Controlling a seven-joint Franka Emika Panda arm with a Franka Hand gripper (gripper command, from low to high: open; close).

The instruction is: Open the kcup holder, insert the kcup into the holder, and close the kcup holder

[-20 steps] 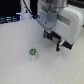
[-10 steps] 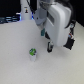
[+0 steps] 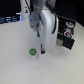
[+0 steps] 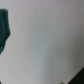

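On the white table (image 3: 15,55), far right in the exterior view, we see the holder (image 3: 66,34) open, pod tops showing. Our arm (image 3: 47,25) stands between it and the kcup (image 3: 32,52), which sits near, untouched; insertion and closing remain. The wrist view shows a blurred dark-green edge. We cannot tell the gripper's (image 3: 42,48) state.

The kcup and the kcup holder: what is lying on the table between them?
In the exterior view, only the arm's gripper comes down between the kcup and the kcup holder. The white table there shows nothing else.
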